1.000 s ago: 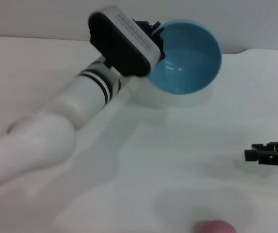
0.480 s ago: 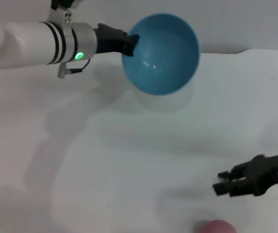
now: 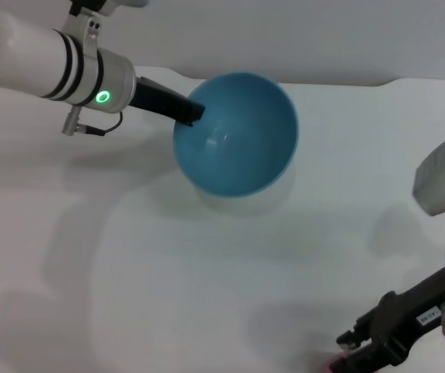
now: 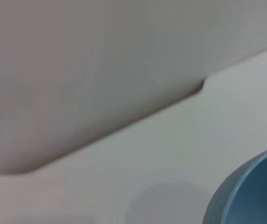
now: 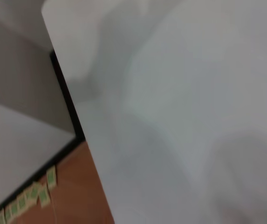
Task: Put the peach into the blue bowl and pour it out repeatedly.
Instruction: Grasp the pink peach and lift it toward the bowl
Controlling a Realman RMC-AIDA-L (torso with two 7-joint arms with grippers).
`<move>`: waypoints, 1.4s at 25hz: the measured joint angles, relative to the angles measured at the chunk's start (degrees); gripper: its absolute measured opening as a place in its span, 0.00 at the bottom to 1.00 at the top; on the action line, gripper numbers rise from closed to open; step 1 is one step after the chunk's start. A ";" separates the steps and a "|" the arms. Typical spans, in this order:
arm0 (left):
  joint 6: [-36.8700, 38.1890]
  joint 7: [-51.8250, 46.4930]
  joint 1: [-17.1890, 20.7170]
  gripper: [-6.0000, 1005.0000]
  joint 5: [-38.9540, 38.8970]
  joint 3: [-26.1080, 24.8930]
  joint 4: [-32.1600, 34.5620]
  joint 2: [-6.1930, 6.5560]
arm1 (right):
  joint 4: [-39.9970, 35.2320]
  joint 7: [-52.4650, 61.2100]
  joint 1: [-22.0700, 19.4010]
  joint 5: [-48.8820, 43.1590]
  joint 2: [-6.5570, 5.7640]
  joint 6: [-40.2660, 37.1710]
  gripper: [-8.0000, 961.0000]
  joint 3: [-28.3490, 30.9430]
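The blue bowl [image 3: 236,136] hangs above the white table, tilted with its opening toward me, and nothing lies inside it. My left gripper [image 3: 187,110] reaches in from the upper left and is shut on the bowl's left rim. A piece of that rim [image 4: 245,196] also shows in the left wrist view. My right gripper [image 3: 356,351] is low at the table's near right edge. Of the peach [image 3: 328,366] only a faint pink sliver shows beside the gripper tip, at the picture's bottom edge; the rest is hidden.
The white table [image 3: 168,264] runs back to a grey wall. The right wrist view shows the table's dark edge [image 5: 68,100] with brown floor [image 5: 72,191] beyond it. The bowl's shadow [image 3: 238,198] lies on the table beneath it.
The left arm swung the bowl forward and to the left, lower in the head view. The right gripper moved down and leftward to the near edge, over the peach, which now is nearly hidden.
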 joint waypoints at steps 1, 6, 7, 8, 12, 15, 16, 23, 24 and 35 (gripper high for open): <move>1.09 -0.30 -0.05 0.00 0.74 -0.62 0.31 0.01 | -0.05 0.81 0.23 -0.47 0.03 -0.10 0.53 -0.91; 2.38 -0.74 0.34 0.00 1.85 -1.11 0.86 -0.04 | -0.08 7.46 1.82 -4.96 -0.04 -0.94 0.55 -5.29; 2.42 -0.74 0.35 0.00 1.86 -1.11 0.86 -0.09 | -0.06 8.83 2.19 -6.07 -0.03 -1.09 0.55 -6.13; 2.43 -0.74 0.36 0.00 1.87 -1.11 0.87 -0.11 | 0.02 9.95 2.56 -7.00 0.02 -1.29 0.54 -7.10; 2.51 -0.76 0.40 0.00 1.79 -1.23 1.34 -0.20 | 1.36 12.05 3.69 -7.80 0.24 -0.31 0.52 -9.82; 2.57 -0.77 0.46 0.00 1.55 -1.26 1.67 -0.21 | 4.09 12.69 4.85 -7.81 0.33 1.42 0.51 -10.91; 2.56 -0.77 0.47 0.00 1.55 -1.26 1.80 -0.22 | 5.09 12.77 5.24 -7.76 0.33 1.93 0.51 -10.96; 2.31 -0.70 0.48 0.00 1.54 -1.31 2.73 -0.36 | 6.13 13.13 5.13 -7.28 0.33 6.41 0.47 -10.85; 2.31 -0.70 0.50 0.00 1.54 -1.32 2.86 -0.36 | 5.94 12.96 5.01 -7.19 0.32 6.73 0.47 -10.80; 2.59 -0.69 0.33 0.00 1.57 -1.34 3.06 -0.38 | -3.59 12.43 0.66 -6.34 0.14 6.35 0.19 -6.57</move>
